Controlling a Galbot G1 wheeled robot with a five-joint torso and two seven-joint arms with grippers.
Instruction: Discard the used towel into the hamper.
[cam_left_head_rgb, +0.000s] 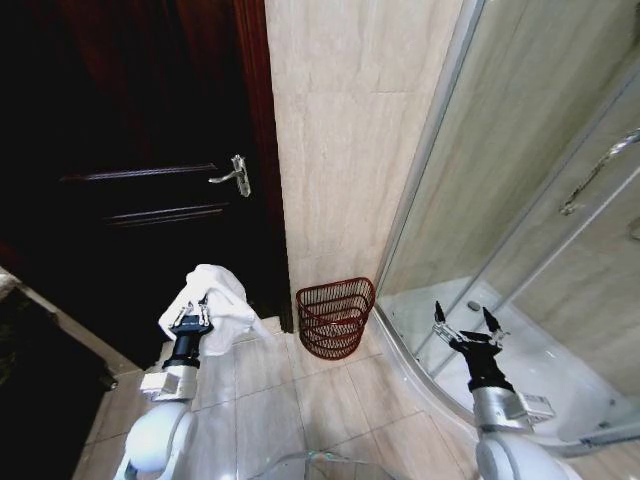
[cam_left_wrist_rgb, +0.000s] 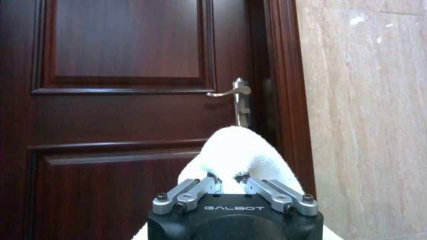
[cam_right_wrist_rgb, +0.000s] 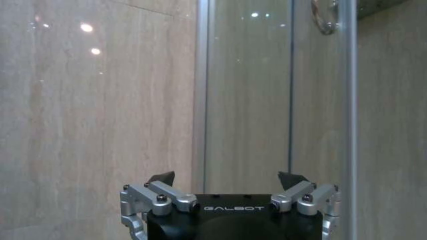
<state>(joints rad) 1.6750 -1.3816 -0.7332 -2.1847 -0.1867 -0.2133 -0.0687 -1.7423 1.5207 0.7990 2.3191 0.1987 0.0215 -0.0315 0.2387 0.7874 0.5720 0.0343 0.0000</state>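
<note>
A white towel (cam_left_head_rgb: 215, 300) hangs draped over my left gripper (cam_left_head_rgb: 193, 318), which is shut on it and raised in front of the dark door. In the left wrist view the towel (cam_left_wrist_rgb: 237, 157) bulges up between the fingers (cam_left_wrist_rgb: 193, 192). The hamper (cam_left_head_rgb: 334, 317), a small dark red open-weave basket, stands on the floor against the tiled wall, to the right of the towel and apart from it. My right gripper (cam_left_head_rgb: 467, 322) is held up open and empty in front of the shower glass, with its pads (cam_right_wrist_rgb: 163, 178) spread wide.
A dark wooden door (cam_left_head_rgb: 130, 150) with a metal lever handle (cam_left_head_rgb: 235, 174) stands to the left. A beige tiled wall (cam_left_head_rgb: 350, 130) rises behind the hamper. A curved glass shower enclosure (cam_left_head_rgb: 530, 180) with a white tray (cam_left_head_rgb: 560, 370) takes up the right. Beige floor tiles (cam_left_head_rgb: 290, 390) lie ahead.
</note>
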